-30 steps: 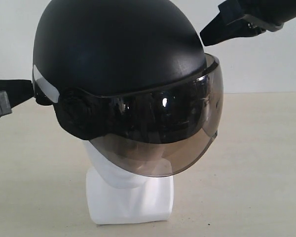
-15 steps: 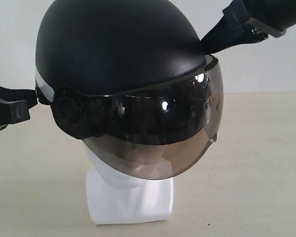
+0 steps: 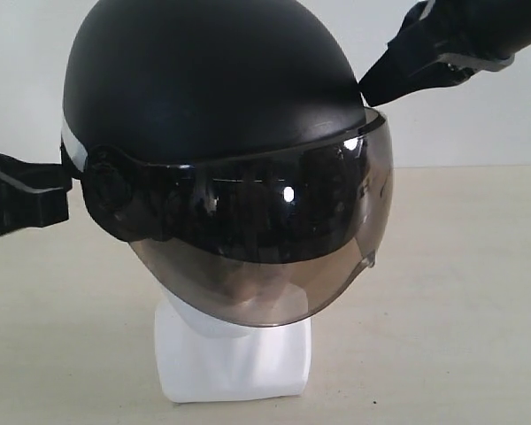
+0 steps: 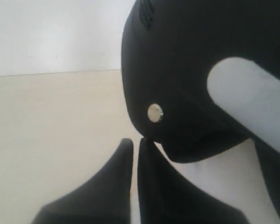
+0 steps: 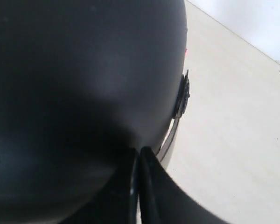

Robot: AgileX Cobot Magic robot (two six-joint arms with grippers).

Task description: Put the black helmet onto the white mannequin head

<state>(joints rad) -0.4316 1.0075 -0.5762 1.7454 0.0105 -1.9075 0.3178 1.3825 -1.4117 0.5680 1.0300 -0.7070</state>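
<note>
Your left gripper point(image 4: 133, 142), fingers together, meets the black helmet point(image 3: 203, 88) at its left rim; right gripper point(image 5: 139, 151), also together, touches upper right shell. Helmet sits between them over the white mannequin head point(image 3: 234, 363), probably not fully seated.

white mannequin head point(image 3: 234, 359) on beige table point(image 3: 442, 310)

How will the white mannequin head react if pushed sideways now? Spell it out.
Probably tips easily: the white mannequin head stands on a narrow neck base while the wider black helmet caps it. It looks rigid, so it would likely topple whole rather than bend.
</note>
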